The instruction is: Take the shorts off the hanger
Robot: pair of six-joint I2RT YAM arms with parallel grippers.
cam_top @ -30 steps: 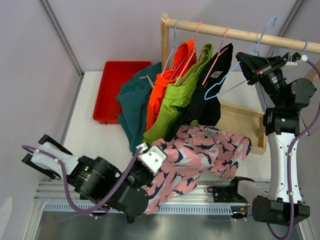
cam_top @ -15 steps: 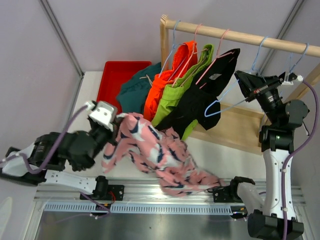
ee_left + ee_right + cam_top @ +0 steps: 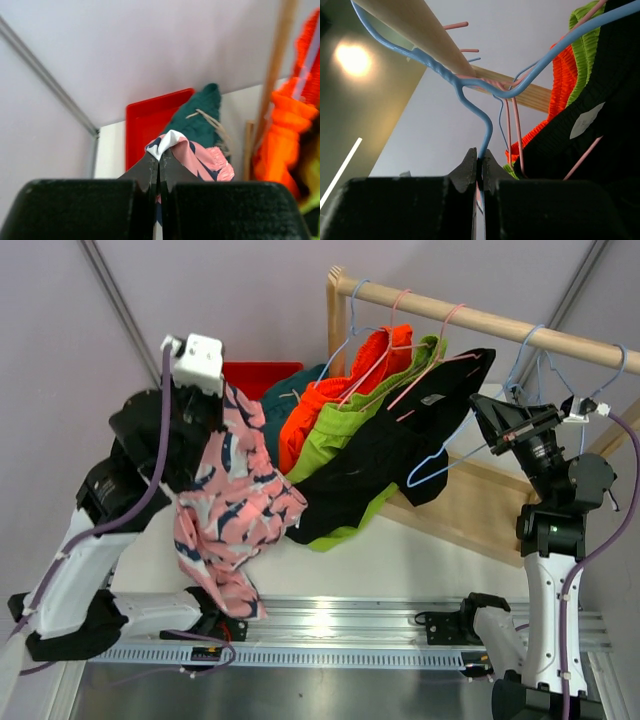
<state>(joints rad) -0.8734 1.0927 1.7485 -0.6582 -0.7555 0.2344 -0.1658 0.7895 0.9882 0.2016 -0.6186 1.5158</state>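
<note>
My left gripper is raised high at the left and shut on the pink shorts with the navy-and-white pattern, which hang from it above the table; the fabric shows between the jaws in the left wrist view. My right gripper is shut on the wire of an empty blue hanger, just below the wooden rod. The orange, lime green and black shorts hang on hangers on the rod. The dark teal shorts lie behind the orange pair.
A red tray sits at the back left, partly under the teal shorts. The rack's wooden upright and base board stand on the right half of the table. A metal rail runs along the near edge.
My left arm has swung up and to the left, lifting the pink shorts off the table front. The right gripper stayed on the blue hanger and shifted slightly; the black shorts now spread further left.
</note>
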